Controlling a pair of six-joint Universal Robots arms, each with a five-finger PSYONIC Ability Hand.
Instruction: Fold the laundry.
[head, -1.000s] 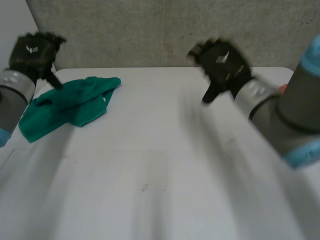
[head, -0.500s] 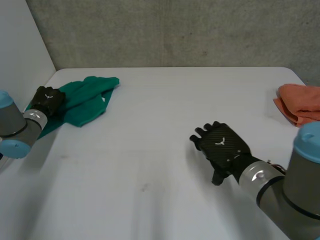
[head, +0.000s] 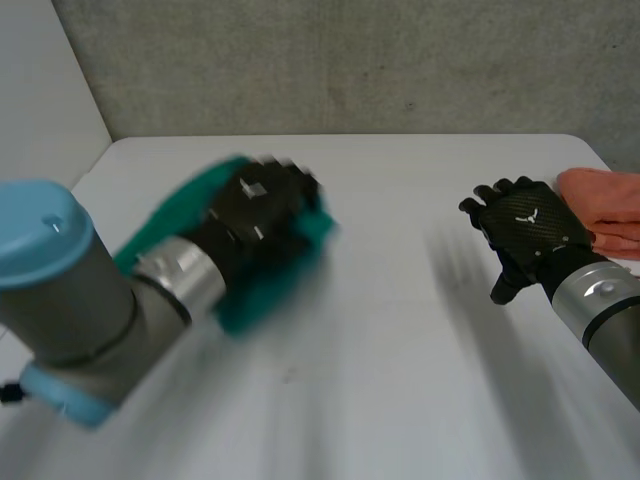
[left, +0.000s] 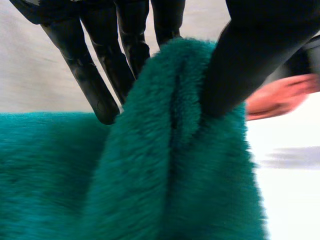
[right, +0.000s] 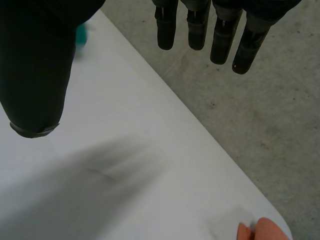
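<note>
A fluffy green cloth (head: 262, 285) is bunched in my left hand (head: 262, 205), which is shut on it and carries it above the left-middle of the white table (head: 380, 330). In the left wrist view the cloth (left: 165, 175) is pinched between the thumb (left: 250, 60) and the fingers (left: 85, 75), with a fold standing up between them. My right hand (head: 528, 232) hovers open over the table's right side, beside a folded orange cloth (head: 605, 205). Its straight fingers (right: 200, 25) and thumb (right: 37, 75) hold nothing.
A grey wall (head: 350, 65) runs along the table's far edge. A bit of the orange cloth (right: 262, 231) shows at the table's far corner (right: 235, 200) in the right wrist view, and as a blur (left: 280, 95) in the left wrist view.
My left hand closed on the green cloth at the far left and swept it toward the table's middle. My right hand moved right, toward the orange cloth.
</note>
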